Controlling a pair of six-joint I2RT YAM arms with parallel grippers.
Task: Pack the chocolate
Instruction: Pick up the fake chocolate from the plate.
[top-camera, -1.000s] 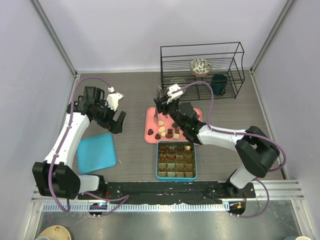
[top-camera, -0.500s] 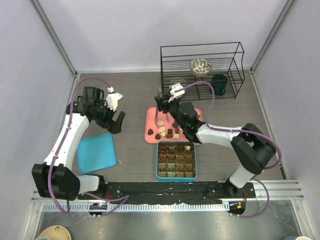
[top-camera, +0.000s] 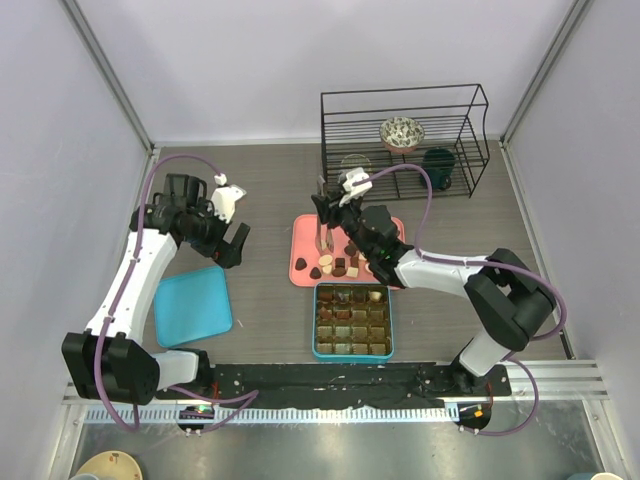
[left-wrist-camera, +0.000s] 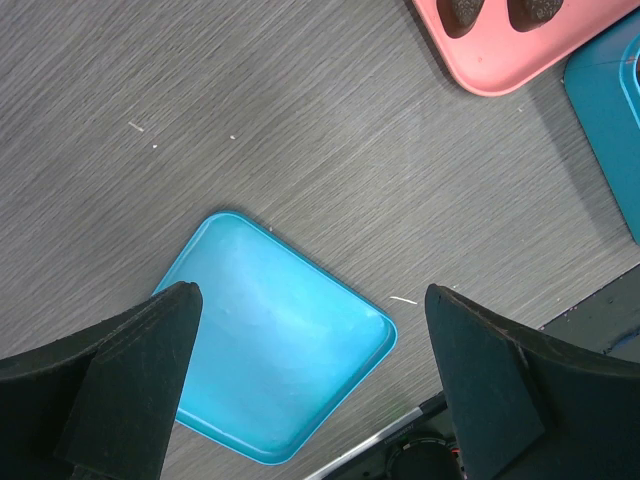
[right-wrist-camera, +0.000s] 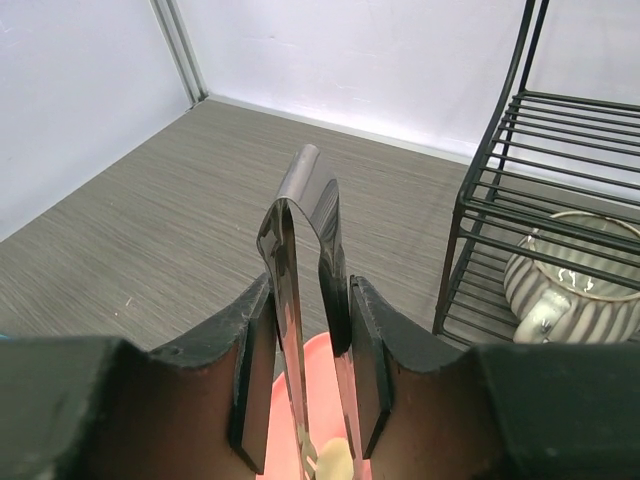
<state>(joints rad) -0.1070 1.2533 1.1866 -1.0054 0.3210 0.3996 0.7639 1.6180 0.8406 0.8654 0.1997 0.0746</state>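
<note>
Overhead view of a tabletop w/ two robot arms, at the pick-up step of packing. The right gripper (top-camera: 333, 208) is clamped on a pair of metal tongs (right-wrist-camera: 300, 240), pressing their arms near together, tips pointing down over the pink tray (top-camera: 300, 245). The chocolates (top-camera: 340, 265), several small dark, mid-brown and cream pieces, lie loose on that tray, mostly in its near half. In the right wrist view a cream piece (right-wrist-camera: 330, 462) sits right at the tong tips at the frame's bottom edge; can't tell if it is pinched or just under them. The left gripper (top-camera: 233, 245) hangs w/ fingers spread wide, holding nothing, above the table (left-wrist-camera: 300, 130) between the tray and a flat teal lid (left-wrist-camera: 280, 370). The teal box (top-camera: 315, 325), just nearer than the tray, has a grid of brown cells. A few in the far row seem to hold pieces, incl. one pale piece at far right; the rest are too small to judge. The next move prob. calls for a firm pinch on one piece, a lift clear of the tray, a short carry to the box, and release over an unfilled cell w/o knocking neighbours. The wire rack (top-camera: 400, 105) behind holds a patterned bowl (top-camera: 402, 132) and a dark cup (top-camera: 438, 166); neither looks involved.
</note>
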